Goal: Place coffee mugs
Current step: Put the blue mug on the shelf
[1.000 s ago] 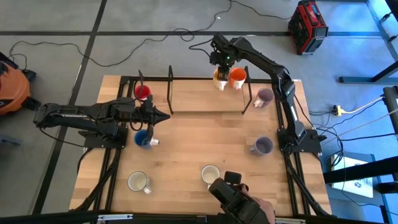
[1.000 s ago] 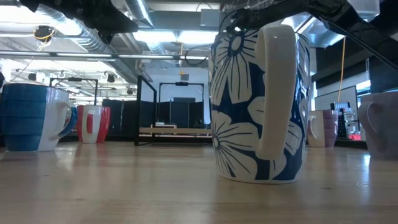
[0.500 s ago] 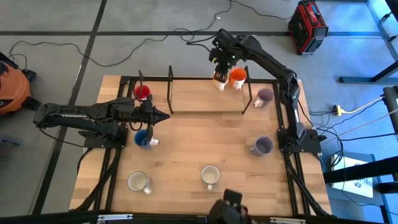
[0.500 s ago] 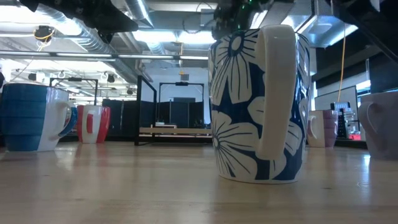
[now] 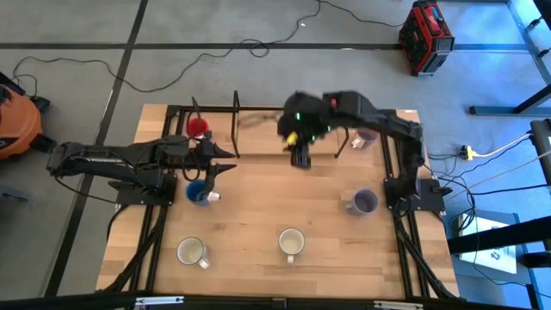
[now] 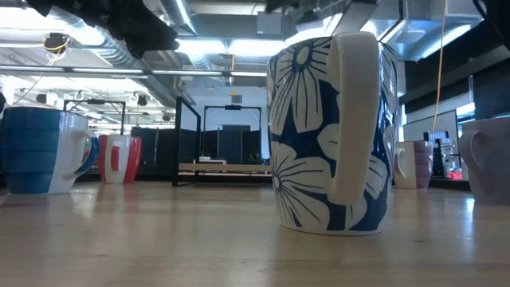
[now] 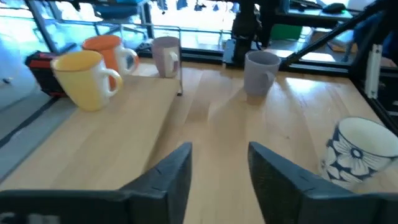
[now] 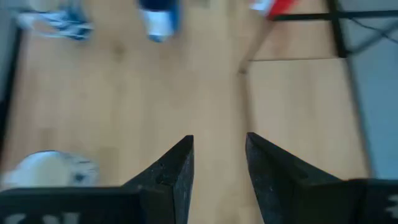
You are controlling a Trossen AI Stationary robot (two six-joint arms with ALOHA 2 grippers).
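My left gripper [image 5: 231, 162] [image 7: 219, 149] hovers open over the table's left middle, nothing between its fingers. My right gripper [image 5: 300, 157] [image 8: 219, 140], blurred, hangs open over bare wood right of it, pointing down. All coffee mugs stand upright on their bases: red [image 5: 198, 127] far left, blue [image 5: 200, 193] under my left arm, white [image 5: 191, 251] near left, blue-flowered white [image 5: 291, 244] [image 6: 331, 135] near middle, purple [image 5: 364, 201] right. Yellow [image 7: 87, 78], orange [image 7: 109, 50] and another purple [image 7: 166, 55] stand along the far edge; my right arm hides most of them from above.
A low black rail frame [image 5: 234, 112] stands upright across the far part of the table. Bare wood lies in the table's middle [image 5: 275, 198]. A red case [image 5: 426, 36] and cables lie on the floor beyond the table.
My right gripper has risen from the yellow mug at the far edge and swung fast toward the table's middle, leaving the mug standing. My left gripper has opened where it was. A dark object at the table's near edge has gone out of view.
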